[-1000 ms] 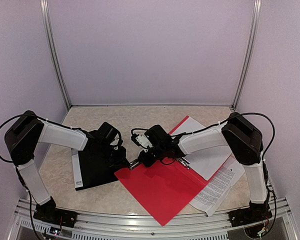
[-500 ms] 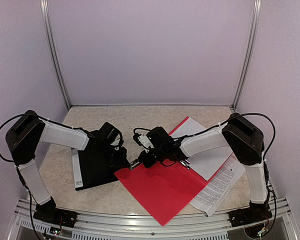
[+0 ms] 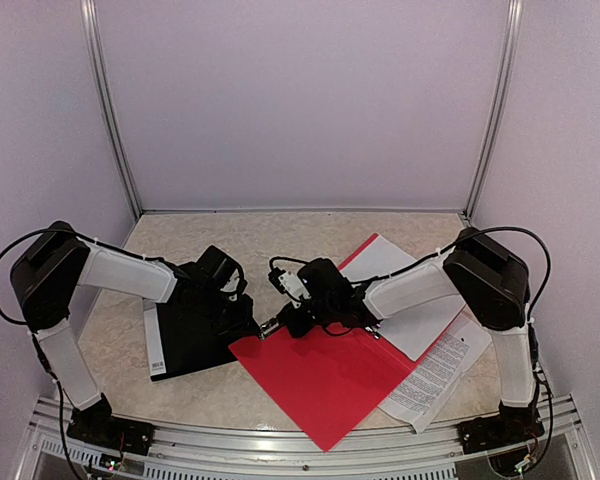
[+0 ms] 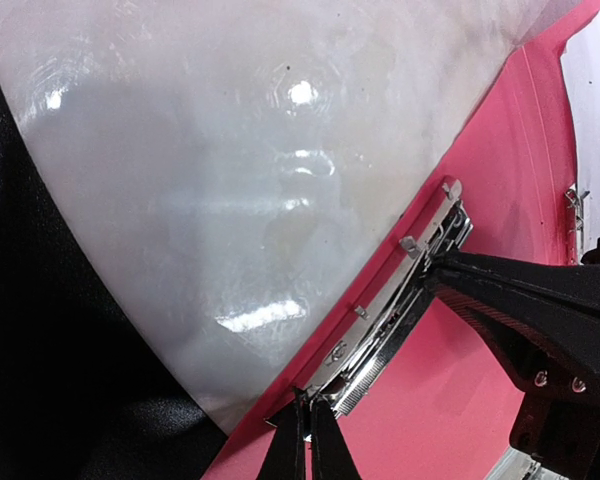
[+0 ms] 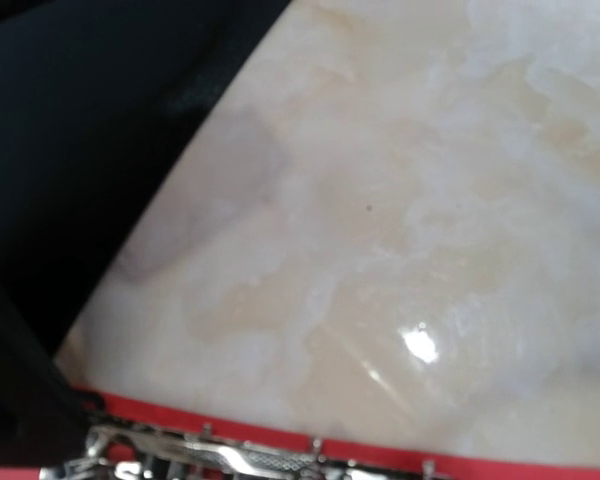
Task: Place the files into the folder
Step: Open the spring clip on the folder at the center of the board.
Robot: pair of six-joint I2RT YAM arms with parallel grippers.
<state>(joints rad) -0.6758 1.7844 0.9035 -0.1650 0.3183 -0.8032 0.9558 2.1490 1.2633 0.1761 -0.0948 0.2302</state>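
Observation:
The red folder [image 3: 325, 375] lies open on the table, and its metal clip [image 4: 390, 310] runs along its left edge. The files, white sheets, lie under and beside it at the right: a printed one [image 3: 435, 375] and a nearly blank one [image 3: 420, 320]. My left gripper [image 3: 257, 329] is shut, its tips [image 4: 308, 415] pinching the clip's near end. My right gripper [image 3: 283, 322] is shut too. Its black fingers [image 4: 500, 290] touch the clip's far half. In the right wrist view mostly the table top shows, with the clip [image 5: 230, 458] and the folder's red edge [image 5: 380, 452] along the bottom, not the fingers.
A black sheet [image 3: 190, 335] with a white barcode strip [image 3: 155, 340] lies under the left arm, left of the folder. The marbled table [image 3: 230, 240] is bounded by white walls and metal posts. A metal rail [image 3: 280, 435] runs along the near edge.
My right wrist has crept slightly right and down towards the clip. The left arm, the folder and the sheets have not moved.

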